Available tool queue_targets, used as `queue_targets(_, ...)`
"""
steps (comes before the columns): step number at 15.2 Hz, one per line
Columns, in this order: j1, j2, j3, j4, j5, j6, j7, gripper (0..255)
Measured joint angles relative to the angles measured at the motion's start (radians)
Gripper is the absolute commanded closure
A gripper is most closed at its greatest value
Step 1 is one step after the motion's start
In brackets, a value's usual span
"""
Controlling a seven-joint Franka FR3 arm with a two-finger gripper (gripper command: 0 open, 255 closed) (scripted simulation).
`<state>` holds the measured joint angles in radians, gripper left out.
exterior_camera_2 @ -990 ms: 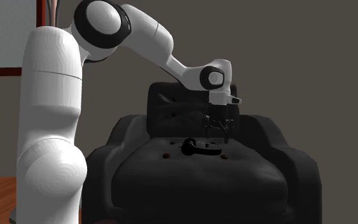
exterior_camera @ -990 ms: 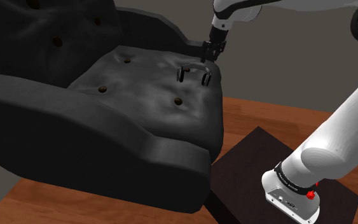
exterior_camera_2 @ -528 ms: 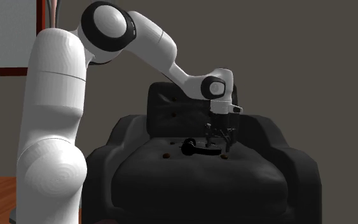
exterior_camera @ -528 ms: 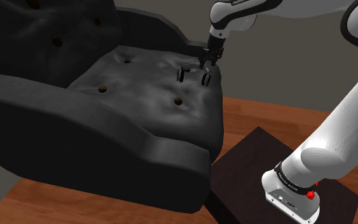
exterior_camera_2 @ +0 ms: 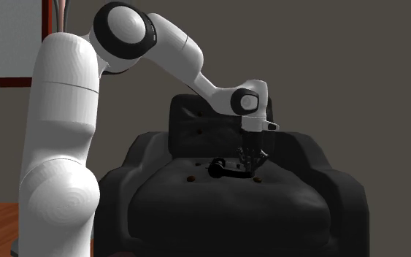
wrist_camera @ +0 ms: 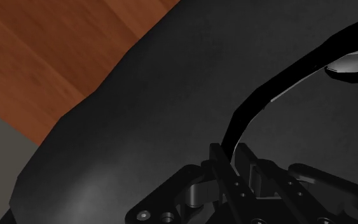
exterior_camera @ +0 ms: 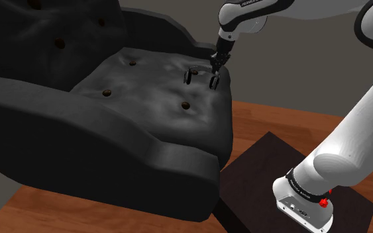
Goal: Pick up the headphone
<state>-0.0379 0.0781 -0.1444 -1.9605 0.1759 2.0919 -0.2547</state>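
A black headphone (exterior_camera: 189, 75) lies on the seat of a black tufted armchair (exterior_camera: 132, 106), near the seat's far corner by the arm. My gripper (exterior_camera: 216, 61) points down onto its headband. In the wrist view the two fingers (wrist_camera: 217, 160) clasp the thin black headband (wrist_camera: 260, 108), which curves away over the cushion, so the gripper (wrist_camera: 236, 162) is shut on it. From the second exterior view the headphone (exterior_camera_2: 221, 171) rests mid-seat with the gripper (exterior_camera_2: 248, 160) at its right end. The headphone still touches the cushion.
The armchair's raised armrests (exterior_camera_2: 328, 182) and backrest (exterior_camera_2: 196, 124) enclose the seat. The dark stand box (exterior_camera: 264, 165) sits on a wooden floor (exterior_camera: 277, 119) beside the chair. A framed picture (exterior_camera_2: 6, 44) hangs on the grey wall behind the arm.
The gripper has come down from above the seat onto the headphone's band, and its fingers have gone from wide apart to closed on the band. The headphone has not moved.
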Motion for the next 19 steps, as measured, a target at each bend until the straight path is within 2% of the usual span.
queue_targets(5,0.0,-0.002,0.0,0.01,-0.002,-0.012,0.003,255)
queue_targets(19,-0.001,-0.039,-0.002,0.146,-0.02,-0.182,0.032,255)
